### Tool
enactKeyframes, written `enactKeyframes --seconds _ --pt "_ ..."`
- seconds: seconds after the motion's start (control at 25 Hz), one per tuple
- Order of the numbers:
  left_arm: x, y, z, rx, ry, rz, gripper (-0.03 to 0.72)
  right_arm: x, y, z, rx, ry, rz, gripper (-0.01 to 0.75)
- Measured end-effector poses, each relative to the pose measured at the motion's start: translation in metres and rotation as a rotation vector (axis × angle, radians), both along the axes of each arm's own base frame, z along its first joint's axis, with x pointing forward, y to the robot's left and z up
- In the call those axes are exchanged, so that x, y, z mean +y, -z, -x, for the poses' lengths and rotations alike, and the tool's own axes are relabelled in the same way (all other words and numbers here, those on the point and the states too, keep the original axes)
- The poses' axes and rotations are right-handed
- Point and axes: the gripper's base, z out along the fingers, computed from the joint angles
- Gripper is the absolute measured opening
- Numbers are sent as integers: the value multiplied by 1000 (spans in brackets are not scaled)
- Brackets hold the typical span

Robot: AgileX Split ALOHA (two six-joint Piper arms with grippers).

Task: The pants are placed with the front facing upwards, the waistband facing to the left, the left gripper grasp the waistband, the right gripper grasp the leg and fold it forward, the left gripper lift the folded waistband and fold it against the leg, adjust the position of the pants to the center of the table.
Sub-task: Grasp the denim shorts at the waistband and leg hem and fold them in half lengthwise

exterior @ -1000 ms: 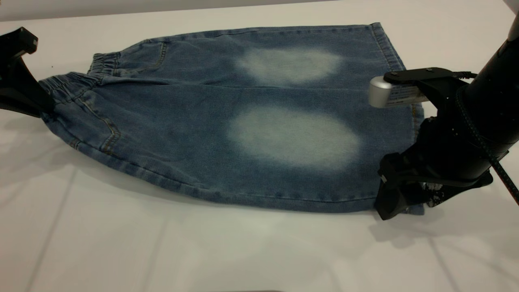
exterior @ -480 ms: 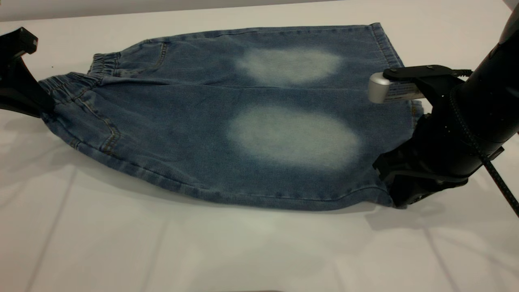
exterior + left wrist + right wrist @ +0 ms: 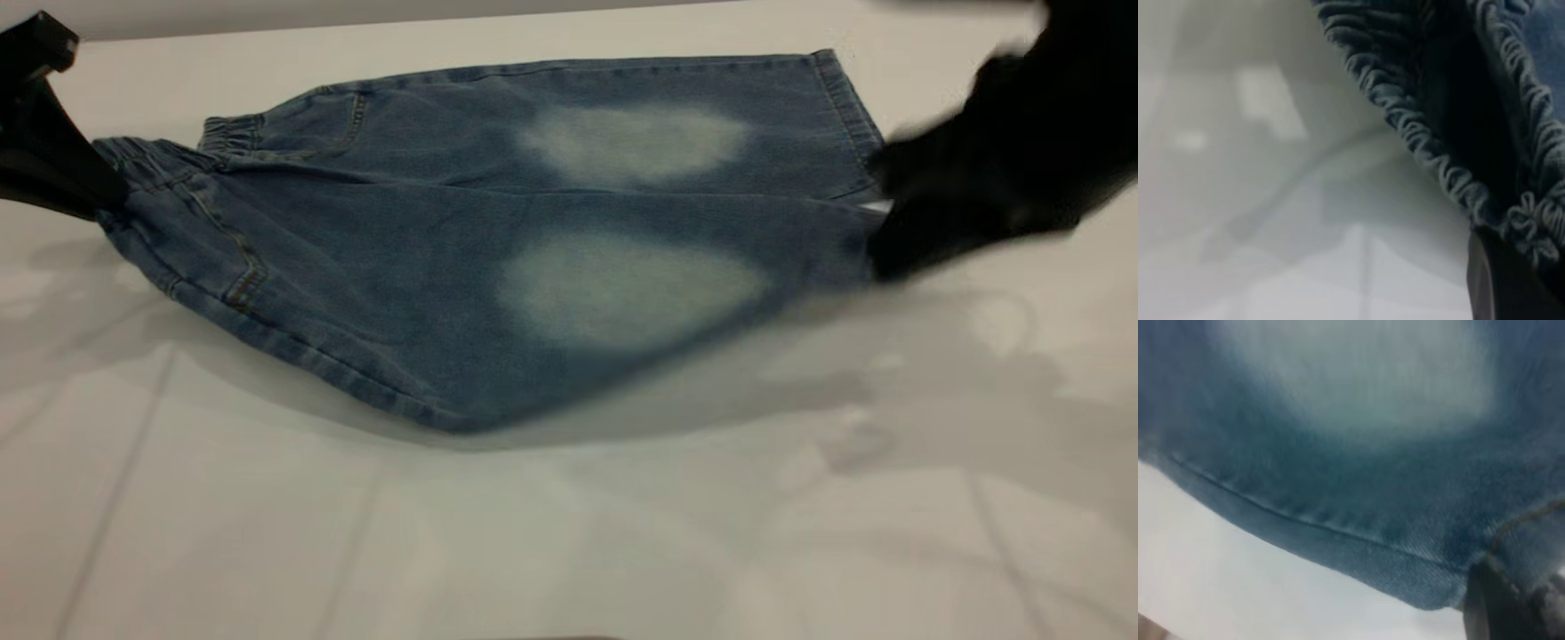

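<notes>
The denim pants [image 3: 498,249] lie across the white bench [image 3: 569,533], front side up, with the elastic waistband [image 3: 156,160] toward the left arm and the leg hems toward the right arm. The near half of the garment is raised off the bench only at its two gripped ends, its middle still resting there, while the far leg [image 3: 622,124] lies flat on the surface.

The left gripper [image 3: 93,200] is closed on the waistband at its near corner; in the left wrist view the gathered elastic [image 3: 1431,147] bunches down into the dark finger [image 3: 1501,280], which pinches the edge. The right gripper [image 3: 880,253] is clamped on the near leg [image 3: 800,258] at its hem; the right wrist view shows the stitched hem [image 3: 1338,533] running into the finger [image 3: 1501,603] at the corner, clear of the bench.

Holding both ends of the same side appears meant to keep that edge taut, so the near leg can travel over the far leg as one sheet rather than crumpling. By this reading the lengthwise fold is under way: the near leg is partly raised but has not yet landed on the far one. The second fold, waistband to hem, and the centring remain to be done
</notes>
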Motion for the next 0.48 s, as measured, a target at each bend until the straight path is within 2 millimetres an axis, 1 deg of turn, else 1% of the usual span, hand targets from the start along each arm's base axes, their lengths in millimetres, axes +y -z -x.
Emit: enactKeyframes --seconds 0.08,0.2,0.28,0.4,0.48 --pt "0 -3 0 -10 0 -4 67 -11 -19 -1 -62 23 -13 25" --pt "1 -13 -3 -44 -3 -9 67 -25 -36 -4 -112 64 -29 25" --pt "1 -19 -6 -69 -6 -9 67 -31 -43 -11 -131 73 -33 25" --pt "2 -26 -13 -107 -21 -17 67 -30 -49 -25 -153 66 -37 25" --pt "3 -28 -16 -126 -43 -20 67 -29 -48 -34 -155 63 -38 25"
